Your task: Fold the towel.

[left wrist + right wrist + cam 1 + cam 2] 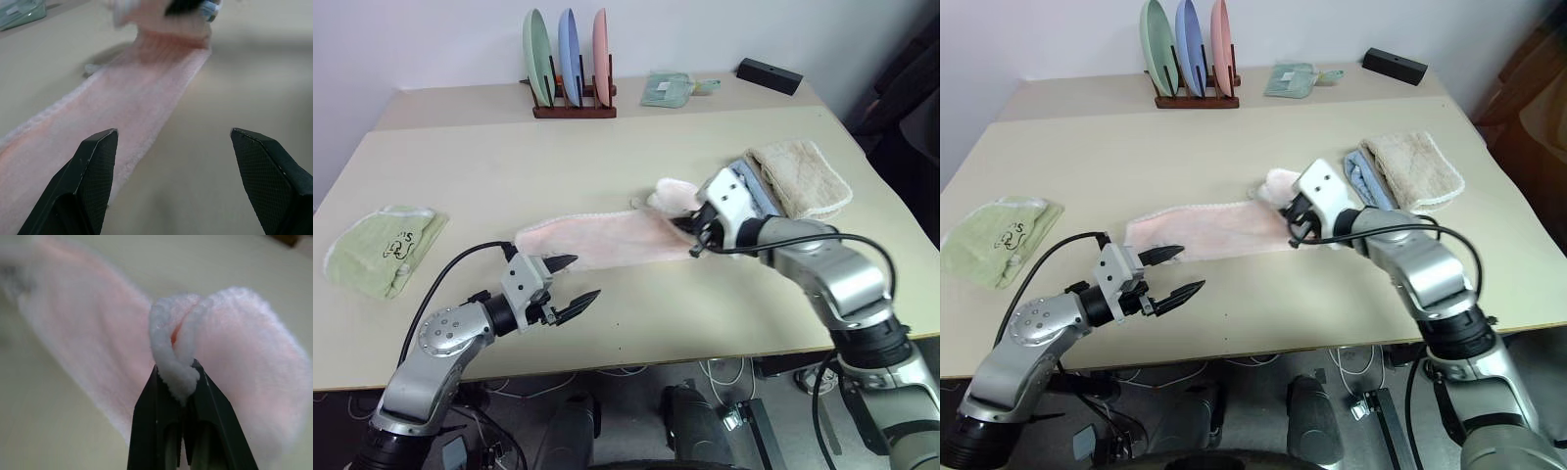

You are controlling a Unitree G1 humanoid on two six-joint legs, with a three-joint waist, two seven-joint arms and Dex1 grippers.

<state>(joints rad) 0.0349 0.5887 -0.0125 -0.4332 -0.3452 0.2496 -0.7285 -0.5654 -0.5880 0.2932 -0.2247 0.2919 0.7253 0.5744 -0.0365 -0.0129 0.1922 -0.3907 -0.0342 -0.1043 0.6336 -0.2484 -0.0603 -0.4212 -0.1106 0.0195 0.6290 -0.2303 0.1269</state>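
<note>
Pale pink terry cloth, the towel (607, 240), lies as a long narrow strip across the middle of a beige table (607, 166) in the head views. Its left end lies flat on the table. Its right end is lifted into a soft bunch, pinched by the right gripper (693, 231), whose black fingers are clamped tight on the cloth. The left gripper (570, 284) hovers just in front of the towel's left end, fingers spread wide and holding nothing.

On the table's left edge sits a light green cloth (382, 247) with black writing. Just to the right of the right gripper lies a folded beige towel (803, 178), with a blue cloth (756, 188) showing along its left side. At the far edge stands a wooden rack (574, 103) with three upright plates, green, blue and pink. Right of it are a small green packet (667, 89) and a black box (770, 75).

In the left wrist view, two black fingertips (98, 161) stand far apart, low over the table. The towel (122, 103) runs away from them as a pink band; one fingertip overlaps its edge, though contact is unclear. The far end is blurred.

In the right wrist view, the two black fingers (156, 426) are pressed together on a rolled fold of white towel edging (173, 362). Pink cloth (249, 362) drapes on both sides of the grip, above the table.
</note>
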